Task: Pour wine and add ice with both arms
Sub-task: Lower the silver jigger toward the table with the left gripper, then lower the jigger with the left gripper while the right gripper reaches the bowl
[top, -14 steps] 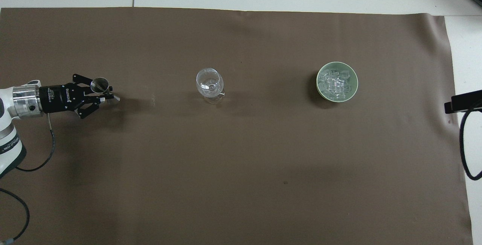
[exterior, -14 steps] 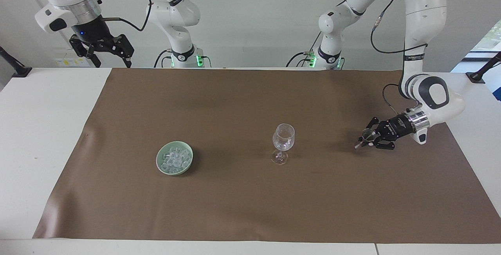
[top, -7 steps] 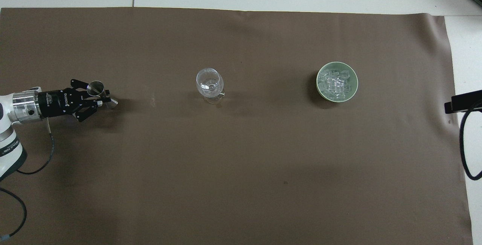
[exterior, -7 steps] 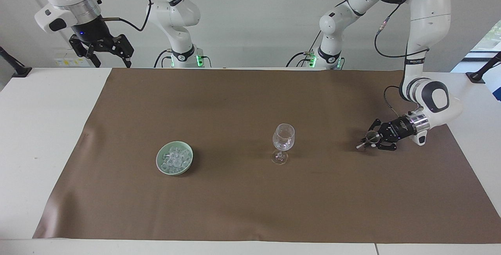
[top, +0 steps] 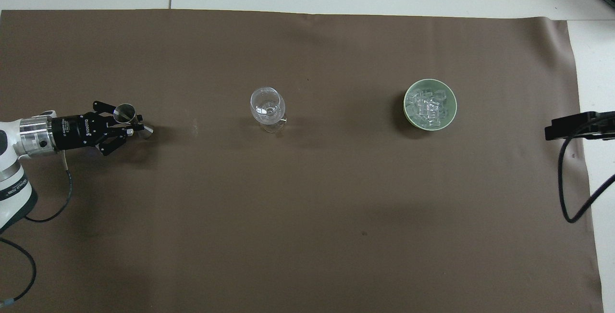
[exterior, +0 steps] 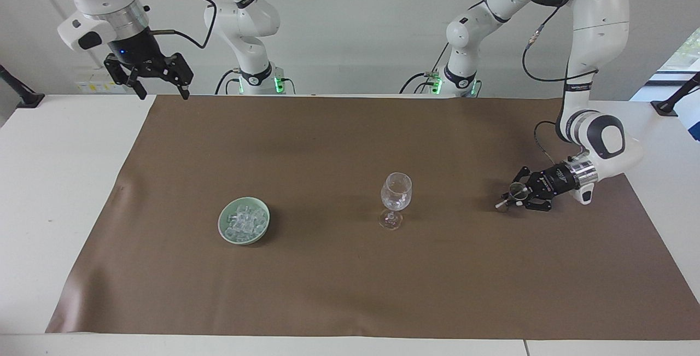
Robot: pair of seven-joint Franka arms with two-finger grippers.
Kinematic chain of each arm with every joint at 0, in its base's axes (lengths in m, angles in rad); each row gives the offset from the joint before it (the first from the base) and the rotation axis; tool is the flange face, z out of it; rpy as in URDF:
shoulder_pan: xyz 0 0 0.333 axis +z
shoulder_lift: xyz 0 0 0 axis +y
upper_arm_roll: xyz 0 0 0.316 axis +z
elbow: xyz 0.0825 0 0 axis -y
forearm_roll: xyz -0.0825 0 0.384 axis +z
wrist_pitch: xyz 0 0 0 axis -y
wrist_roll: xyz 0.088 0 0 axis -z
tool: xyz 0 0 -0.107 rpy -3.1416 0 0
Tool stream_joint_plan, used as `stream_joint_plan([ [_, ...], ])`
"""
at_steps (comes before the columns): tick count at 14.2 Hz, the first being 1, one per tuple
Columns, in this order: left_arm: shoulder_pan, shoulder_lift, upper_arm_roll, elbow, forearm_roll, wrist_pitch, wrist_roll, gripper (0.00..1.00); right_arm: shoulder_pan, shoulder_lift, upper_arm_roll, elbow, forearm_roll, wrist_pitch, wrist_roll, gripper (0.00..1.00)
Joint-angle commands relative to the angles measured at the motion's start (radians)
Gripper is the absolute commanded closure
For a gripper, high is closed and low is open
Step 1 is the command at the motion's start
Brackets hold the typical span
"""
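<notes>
White lettering ran along the left gripper's (top: 126, 128) black body, too small to read. No other text was legible.

Ice (top: 429, 105) in bowl (top: 448, 91), beside glass (top: 267, 107), on cloth (top: 307, 217).

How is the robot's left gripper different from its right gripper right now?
The left gripper is shut on a small metal cup; the right gripper is open and holds nothing. The left gripper lies sideways, low over the brown mat at the left arm's end; the right gripper points down, high over the mat's edge at the right arm's end. Both are black, with two fingers, on white arms.
</notes>
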Motion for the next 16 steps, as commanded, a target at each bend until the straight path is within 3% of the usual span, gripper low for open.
stream_joint_plan([
  [1,0.027,0.019,-0.013,0.006,-0.015,-0.023,0.021,1.0,0.043,-0.014,0.006,-0.166,0.018,0.161,0.051,0.0],
  [4,0.035,0.027,-0.015,0.005,-0.013,-0.023,0.046,1.0,0.087,0.087,0.006,-0.298,0.018,0.437,0.104,0.0],
  [7,0.037,0.03,-0.015,0.002,-0.013,-0.023,0.066,1.0,0.107,0.214,0.006,-0.318,0.017,0.648,0.162,0.0],
  [10,0.037,0.03,-0.015,0.0,-0.013,-0.022,0.08,0.99,0.112,0.277,0.004,-0.314,0.017,0.709,0.173,0.0],
  [16,0.038,0.034,-0.015,0.002,-0.013,-0.022,0.083,0.78,0.113,0.36,0.006,-0.292,0.015,0.805,0.222,0.0],
])
